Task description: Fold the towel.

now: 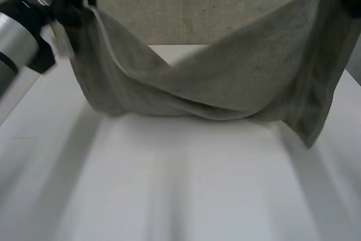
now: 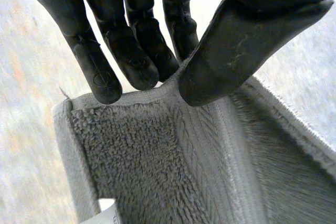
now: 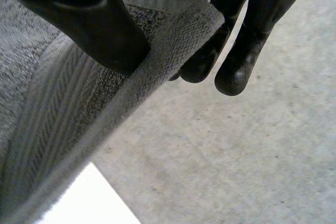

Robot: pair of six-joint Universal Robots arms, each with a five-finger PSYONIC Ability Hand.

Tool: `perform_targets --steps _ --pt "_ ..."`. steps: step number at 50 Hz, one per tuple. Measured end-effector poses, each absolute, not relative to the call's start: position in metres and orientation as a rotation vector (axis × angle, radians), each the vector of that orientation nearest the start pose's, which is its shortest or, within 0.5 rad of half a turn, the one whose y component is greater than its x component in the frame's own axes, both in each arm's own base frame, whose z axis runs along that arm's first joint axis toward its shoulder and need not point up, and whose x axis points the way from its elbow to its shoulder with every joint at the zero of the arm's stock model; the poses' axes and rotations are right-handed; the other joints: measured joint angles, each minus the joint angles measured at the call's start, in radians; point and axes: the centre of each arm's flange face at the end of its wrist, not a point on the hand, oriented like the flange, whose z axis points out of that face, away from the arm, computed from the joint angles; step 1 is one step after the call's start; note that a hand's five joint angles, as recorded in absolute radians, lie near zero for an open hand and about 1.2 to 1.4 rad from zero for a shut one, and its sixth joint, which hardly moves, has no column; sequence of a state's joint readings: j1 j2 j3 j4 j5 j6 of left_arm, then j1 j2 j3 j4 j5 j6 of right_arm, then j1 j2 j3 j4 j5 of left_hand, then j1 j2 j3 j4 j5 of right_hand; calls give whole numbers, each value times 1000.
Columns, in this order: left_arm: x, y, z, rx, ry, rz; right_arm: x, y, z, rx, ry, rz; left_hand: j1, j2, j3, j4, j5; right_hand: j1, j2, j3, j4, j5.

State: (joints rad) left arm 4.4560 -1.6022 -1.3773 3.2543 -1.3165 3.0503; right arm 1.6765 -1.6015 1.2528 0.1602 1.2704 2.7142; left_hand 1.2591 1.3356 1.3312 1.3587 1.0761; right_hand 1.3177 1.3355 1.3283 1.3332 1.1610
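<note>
White table (image 1: 180,196) is lying closest, and over its far part the grey terry towel (image 1: 237,83) is hanging stretched between both raised arms, sagging in the middle, with one end drooping at the right. At the left wrist, the left hand (image 2: 236,51) is pinching the towel's hemmed edge near a corner between thumb and fingers. At the right wrist, the right hand (image 3: 89,24) is clamping another corner, its thumb pressing on the woven band.
</note>
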Motion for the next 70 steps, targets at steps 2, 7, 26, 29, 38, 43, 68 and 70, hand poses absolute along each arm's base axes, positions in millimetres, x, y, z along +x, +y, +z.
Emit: perform_targets --steps 2,7,26,29,38,43,68,70 --pt "-226 -277 384 544 2084 -2830 184 -278 408 -875 1837 -2468 0 0 0 0 0 0 0 0 0 0" --pt "-213 -288 395 540 1986 -2829 180 -290 419 -867 1808 -2489 0 0 0 0 0 0 0 0 0 0" --pt "-241 -408 358 588 1819 -2705 254 -386 385 -894 1725 -2583 8 1 2 1 0 3 0 0 0 0" --pt "-241 -411 385 526 1704 -2788 258 -387 406 -847 1632 -2682 8 3 4 1 0 3 0 0 0 0" --pt "-239 -397 433 425 1552 -2950 254 -377 450 -730 1466 -2797 8 4 4 1 0 3 0 0 0 0" --pt "-237 -397 393 472 1753 -2844 254 -382 414 -826 1637 -2636 8 4 4 1 0 3 0 0 0 0" --pt "-176 -295 261 717 2224 -2527 194 -320 276 -1318 2049 -1979 8 5 5 5 0 3 0 0 0 0" --pt "-170 -290 271 709 2180 -2553 187 -316 286 -1304 2045 -2018 8 5 5 5 0 3 0 0 0 0"
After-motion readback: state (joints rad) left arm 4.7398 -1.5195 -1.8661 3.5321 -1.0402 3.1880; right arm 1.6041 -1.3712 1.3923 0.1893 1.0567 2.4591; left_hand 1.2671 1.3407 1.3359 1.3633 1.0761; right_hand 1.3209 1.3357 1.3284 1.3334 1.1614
